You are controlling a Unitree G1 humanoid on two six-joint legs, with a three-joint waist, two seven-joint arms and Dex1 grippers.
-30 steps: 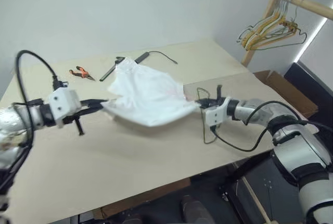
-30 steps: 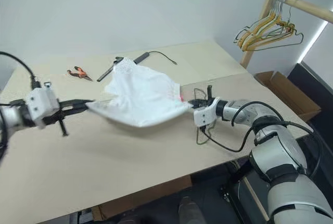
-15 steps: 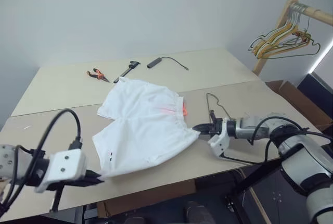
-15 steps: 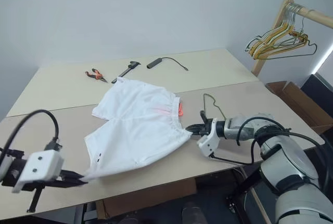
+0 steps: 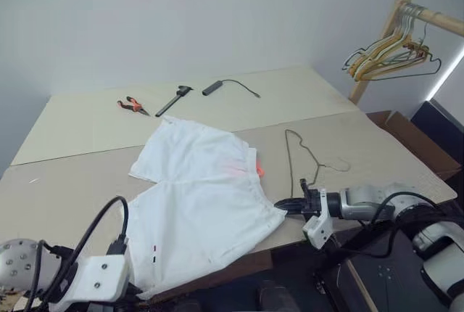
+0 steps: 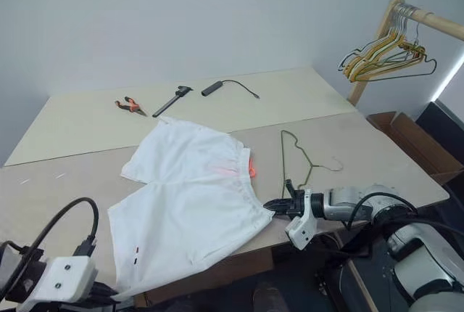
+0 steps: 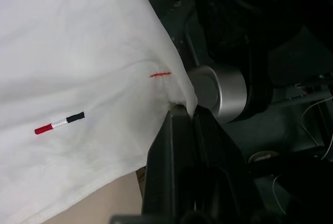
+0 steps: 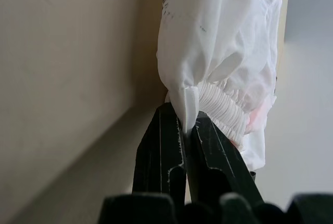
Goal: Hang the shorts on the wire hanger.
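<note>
**Both claws pinching shorts at the table's near edge**

Left claw [image 7: 182, 117] is being kept pressed together on a hem corner of the shorts [image 5: 206, 203], just beside a small red stitch. The right claw [image 8: 186, 125] is being kept clamped on the gathered waistband. The shorts are being held spread flat across the table [image 5: 87, 174], one leg reaching the near edge. The wire hanger [image 5: 304, 156] is lying just beside the waistband. Pliers [image 5: 131, 104] are lying well apart, near the far edge.
</note>
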